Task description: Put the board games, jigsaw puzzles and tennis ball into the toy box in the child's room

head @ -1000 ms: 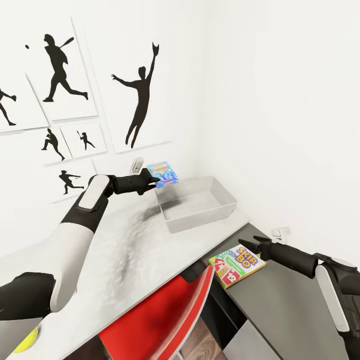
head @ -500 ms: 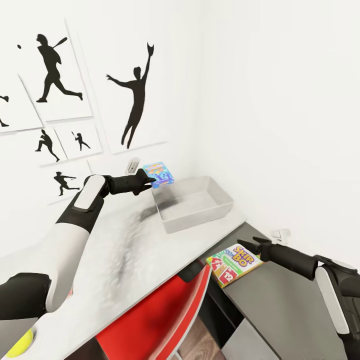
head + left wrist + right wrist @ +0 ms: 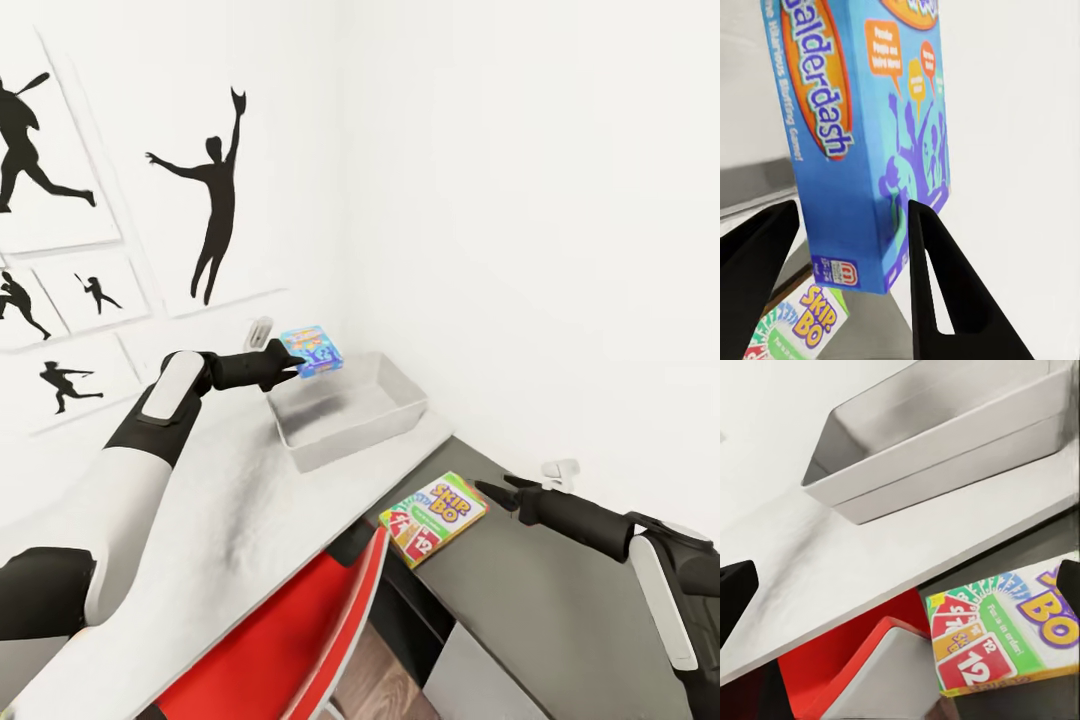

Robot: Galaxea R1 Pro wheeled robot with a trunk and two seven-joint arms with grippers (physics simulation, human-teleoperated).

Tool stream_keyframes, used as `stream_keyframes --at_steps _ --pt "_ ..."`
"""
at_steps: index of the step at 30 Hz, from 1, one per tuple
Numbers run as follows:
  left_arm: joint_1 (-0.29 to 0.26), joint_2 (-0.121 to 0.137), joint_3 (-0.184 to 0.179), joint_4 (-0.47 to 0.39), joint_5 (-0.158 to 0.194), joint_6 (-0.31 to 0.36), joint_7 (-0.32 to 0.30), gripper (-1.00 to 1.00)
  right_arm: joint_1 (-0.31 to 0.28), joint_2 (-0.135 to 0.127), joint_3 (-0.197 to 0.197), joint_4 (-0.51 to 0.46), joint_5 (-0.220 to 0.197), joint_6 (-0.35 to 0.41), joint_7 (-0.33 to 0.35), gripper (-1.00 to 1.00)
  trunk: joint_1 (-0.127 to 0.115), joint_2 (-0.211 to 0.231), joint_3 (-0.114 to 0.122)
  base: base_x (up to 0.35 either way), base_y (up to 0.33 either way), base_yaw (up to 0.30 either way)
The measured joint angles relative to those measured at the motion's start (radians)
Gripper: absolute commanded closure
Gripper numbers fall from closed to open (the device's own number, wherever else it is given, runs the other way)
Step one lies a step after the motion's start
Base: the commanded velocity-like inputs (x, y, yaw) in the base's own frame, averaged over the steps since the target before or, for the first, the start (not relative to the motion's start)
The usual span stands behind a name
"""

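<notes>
- The right tool (image 3: pixel 497 489) hangs low over the dark grey cabinet top (image 3: pixel 560 600) with its fingers spread and empty; the Skip-Bo game (image 3: pixel 433 517) lies flat just ahead of its tips, at the cabinet's edge beside the red chair (image 3: pixel 290 650).
- On that box I read "SKIP BO", with red cards marked "12" (image 3: pixel 979 664).
- The left tool (image 3: pixel 297 367) is clamped on the blue board game (image 3: pixel 312 350), holding it above the near-left rim of the toy box (image 3: pixel 350 410), which sits on the table (image 3: pixel 230 520) at the wall corner.
- In the left wrist view the box (image 3: pixel 866 142) reads "Balderdash"; smaller print beside it reads "The Hilarious Bluffing Game!".
- Judgement: the step is dropping this game into the tray. It looks best to carry the box further over the tray's middle, lower it near the floor, level it flat, then release, so it cannot catch on the flared rim and tip onto the table.
- Black baseball-player silhouettes (image 3: pixel 205 200) hang on the wall behind; no writing there.
</notes>
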Motion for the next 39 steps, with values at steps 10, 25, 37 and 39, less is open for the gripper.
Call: stream_keyframes --at_steps 10,25,37,39 --pt "0.001 0.006 0.0 0.0 -0.001 0.0 0.0 1.0 0.0 0.0 -0.001 0.0 -0.003 0.0 0.001 -1.0 0.0 0.0 0.001 0.0 0.0 -0.248" --pt "0.007 0.127 0.001 -0.004 0.074 0.0 -0.013 1.0 0.0 0.0 0.003 0.0 -0.004 0.001 0.001 -1.0 0.0 0.0 0.001 0.0 0.0 -0.134" --pt "0.016 0.188 0.001 -0.008 0.112 -0.004 -0.009 1.0 0.0 0.0 0.0 -0.005 -0.006 0.013 0.001 -1.0 0.0 0.0 0.001 0.0 0.0 -0.092" --pt "0.015 0.192 0.001 -0.008 0.114 -0.004 -0.009 1.0 0.0 0.0 0.0 -0.006 -0.006 0.024 0.001 -1.0 0.0 0.0 0.001 0.0 0.0 -0.231"
